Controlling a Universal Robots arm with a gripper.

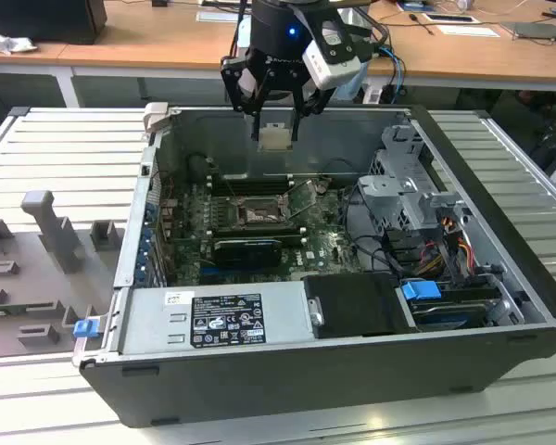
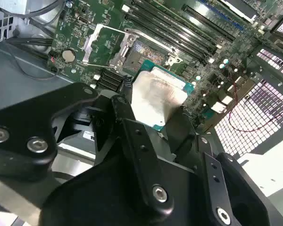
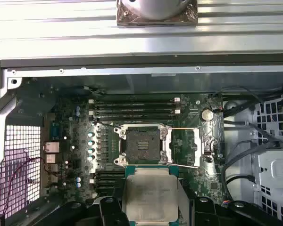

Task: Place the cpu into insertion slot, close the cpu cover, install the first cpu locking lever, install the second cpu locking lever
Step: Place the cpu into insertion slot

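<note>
Gripper: the black multi-link gripper hangs above the motherboard. Its fingers are closed narrowly on two opposite edges of the chip.
Cpu: the small flat square chip with a pale silver-beige metal top and a green rim is held level between the fingers. It is in the air, well above the board and apart from the socket.
Insertion slot: the square dark socket with a metal rim sits near the middle of the green motherboard. Its dark contact field is exposed.
Cpu cover: the thin silvery metal frame with a window is swung open. It stands just beside the socket on the exterior view's right, hinged at the socket's edge.
Locking levers: thin wire levers run along the edges of the opened frame.
Memory slots: long black slots lie just beyond the socket, on its far side.
Case: the open dark grey computer case lies on its side on a ribbed grey table. A silver power supply box sits along its near wall.
</note>
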